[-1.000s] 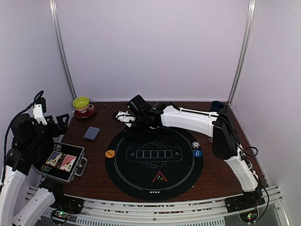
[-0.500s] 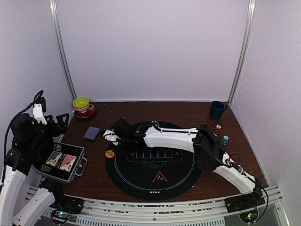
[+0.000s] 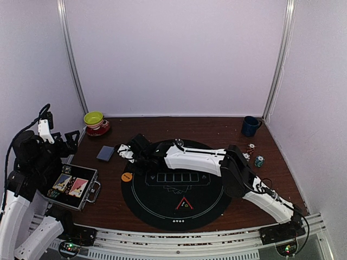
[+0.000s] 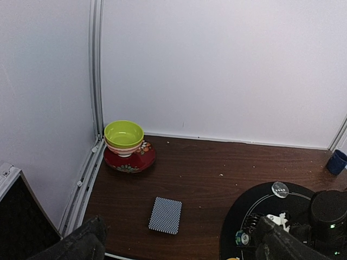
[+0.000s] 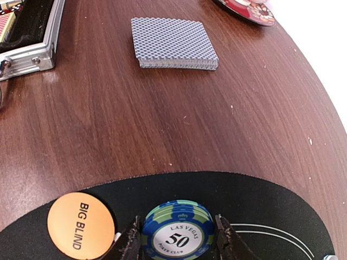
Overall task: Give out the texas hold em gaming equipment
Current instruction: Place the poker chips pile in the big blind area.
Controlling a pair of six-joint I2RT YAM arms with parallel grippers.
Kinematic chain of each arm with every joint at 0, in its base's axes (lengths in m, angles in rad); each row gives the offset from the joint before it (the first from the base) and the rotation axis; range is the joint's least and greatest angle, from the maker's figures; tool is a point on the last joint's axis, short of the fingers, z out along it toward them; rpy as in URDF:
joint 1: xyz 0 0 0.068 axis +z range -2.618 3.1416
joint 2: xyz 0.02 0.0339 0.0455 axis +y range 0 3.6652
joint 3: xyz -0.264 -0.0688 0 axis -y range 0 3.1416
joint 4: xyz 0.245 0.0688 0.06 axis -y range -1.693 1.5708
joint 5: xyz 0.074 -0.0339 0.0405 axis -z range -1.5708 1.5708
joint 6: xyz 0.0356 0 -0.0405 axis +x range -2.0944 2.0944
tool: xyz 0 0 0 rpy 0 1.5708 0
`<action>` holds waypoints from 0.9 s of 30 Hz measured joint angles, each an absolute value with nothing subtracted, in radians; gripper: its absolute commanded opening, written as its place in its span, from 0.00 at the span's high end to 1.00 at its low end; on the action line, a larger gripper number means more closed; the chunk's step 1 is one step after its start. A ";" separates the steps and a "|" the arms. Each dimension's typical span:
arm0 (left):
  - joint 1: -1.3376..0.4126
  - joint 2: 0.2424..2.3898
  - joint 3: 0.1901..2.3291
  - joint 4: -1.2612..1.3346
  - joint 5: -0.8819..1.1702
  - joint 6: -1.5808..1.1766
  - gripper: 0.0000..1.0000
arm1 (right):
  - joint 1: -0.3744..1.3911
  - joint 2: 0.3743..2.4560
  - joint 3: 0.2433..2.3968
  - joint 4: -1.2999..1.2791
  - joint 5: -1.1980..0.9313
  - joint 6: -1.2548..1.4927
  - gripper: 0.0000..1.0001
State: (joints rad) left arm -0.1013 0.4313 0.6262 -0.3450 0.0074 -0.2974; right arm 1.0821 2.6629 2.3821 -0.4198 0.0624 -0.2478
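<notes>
Since a second ago the right arm has swung from the far side of the black round mat [image 3: 179,187] to its left edge. The right tool [image 5: 177,222] now hangs low there. Its fingers [image 5: 129,244] stand narrow and pinch a blue-and-green chip stack [image 5: 176,234] marked 50. How many chips are in the stack cannot be counted, and whether it touches the mat cannot be told.

One orange BIG BLIND disc [image 5: 81,225] lies on the mat just beside the left finger, close to the stack but apart from it. One deck of grey-blue-backed cards [image 5: 173,43] lies on the counter [image 5: 162,124] beyond the mat, well apart from the tool.

One open aluminium-edged case [image 3: 73,187] sits at the counter's left edge. One red triangle marker [image 3: 184,203] lies on the near part of the mat. Three small chip piles [image 3: 259,161] sit on the counter to the right of the mat.

One yellow-green bowl [image 3: 93,117] stands on one red saucer [image 3: 102,129] in the far left corner, and one dark blue mug [image 3: 250,125] in the far right.

The left tool [image 4: 183,234] gapes wide and holds nothing, above the case.
</notes>
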 measured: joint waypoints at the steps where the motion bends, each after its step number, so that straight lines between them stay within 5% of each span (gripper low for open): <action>1: -0.101 0.431 0.626 -0.345 0.007 -0.297 0.02 | 1.082 2.666 2.388 -0.418 0.062 -0.251 0.63; 27: -0.101 0.431 0.626 -0.345 0.000 -0.297 0.02 | 1.082 2.753 2.481 -0.439 0.048 -0.255 0.57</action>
